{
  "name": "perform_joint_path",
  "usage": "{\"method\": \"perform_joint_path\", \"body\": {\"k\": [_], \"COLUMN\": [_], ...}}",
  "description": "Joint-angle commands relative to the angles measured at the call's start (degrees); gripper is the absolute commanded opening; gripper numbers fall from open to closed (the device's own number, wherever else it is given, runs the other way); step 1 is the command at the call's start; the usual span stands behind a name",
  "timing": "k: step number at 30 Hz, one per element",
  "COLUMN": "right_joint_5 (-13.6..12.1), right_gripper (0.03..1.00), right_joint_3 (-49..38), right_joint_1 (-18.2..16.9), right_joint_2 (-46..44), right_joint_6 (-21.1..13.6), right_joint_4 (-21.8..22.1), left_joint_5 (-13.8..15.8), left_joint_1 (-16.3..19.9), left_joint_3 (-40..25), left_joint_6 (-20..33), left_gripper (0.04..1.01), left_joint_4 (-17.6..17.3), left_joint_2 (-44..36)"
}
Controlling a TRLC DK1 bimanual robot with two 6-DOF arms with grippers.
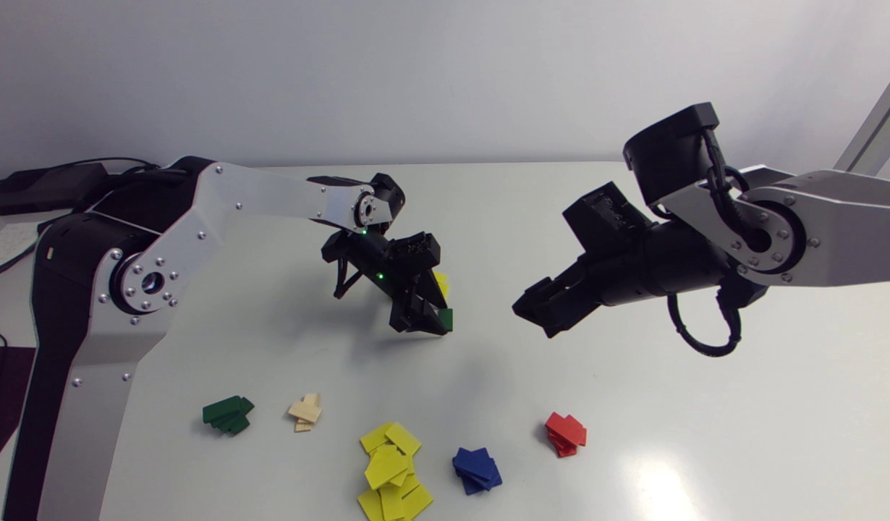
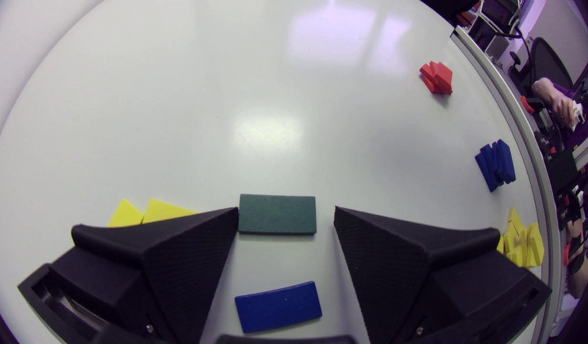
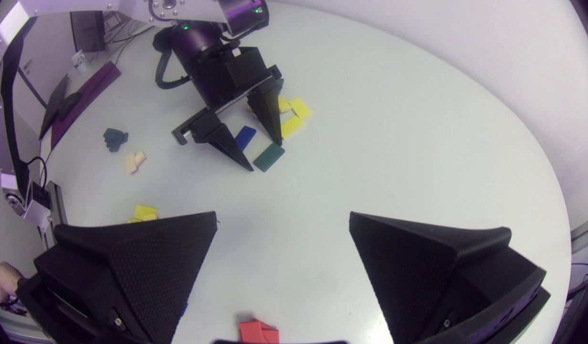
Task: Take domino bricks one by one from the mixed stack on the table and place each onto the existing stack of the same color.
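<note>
A dark green brick (image 2: pixel 277 220) lies flat on the table between the tips of my left gripper (image 2: pixel 285 212). One finger touches its end and a gap stays at the other, so the gripper is open. Deeper between the fingers lies a blue brick (image 2: pixel 277 306), and yellow bricks (image 2: pixel 150 212) lie beside one finger. From above, my left gripper (image 1: pixel 427 322) points down at the green brick (image 1: pixel 445 318). My right gripper (image 1: pixel 535 315) hovers open and empty to its right; in its own view the right gripper (image 3: pixel 282 216) faces the green brick (image 3: pixel 268 157).
Sorted stacks line the table's front: green (image 1: pixel 228 414), tan (image 1: pixel 305 412), a spread yellow pile (image 1: pixel 392 470), blue (image 1: pixel 477 470) and red (image 1: pixel 565 434). A black box (image 1: pixel 43 187) with cables sits at the far left.
</note>
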Motion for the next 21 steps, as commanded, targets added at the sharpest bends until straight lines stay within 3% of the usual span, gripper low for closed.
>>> {"method": "perform_joint_path", "body": {"k": [1, 5, 15, 21], "right_joint_5": [-0.22, -0.31, -0.75, -2.15], "right_gripper": [0.97, 0.97, 0.97, 0.97], "right_joint_3": [-2.3, -2.56, -2.56, -2.38], "right_joint_1": [-0.6, -0.86, -1.04, -2.09], "right_joint_2": [0.04, -0.05, -0.14, -0.58], "right_joint_6": [-1.08, -1.08, -1.34, -1.34], "right_joint_4": [0.1, 0.1, 0.1, -0.69], "left_joint_5": [-2.34, -3.66, -5.07, -5.07], "left_joint_1": [-1.05, -1.76, -1.76, -1.76], "left_joint_3": [-4.25, -6.98, -7.95, -8.83], "left_joint_6": [1.41, 1.15, 0.88, 1.15], "left_gripper": [0.715, 0.72, 0.723, 0.487], "left_joint_4": [0.09, 2.9, 4.57, 5.54], "left_joint_2": [0.89, -0.25, 0.1, 0.28]}}
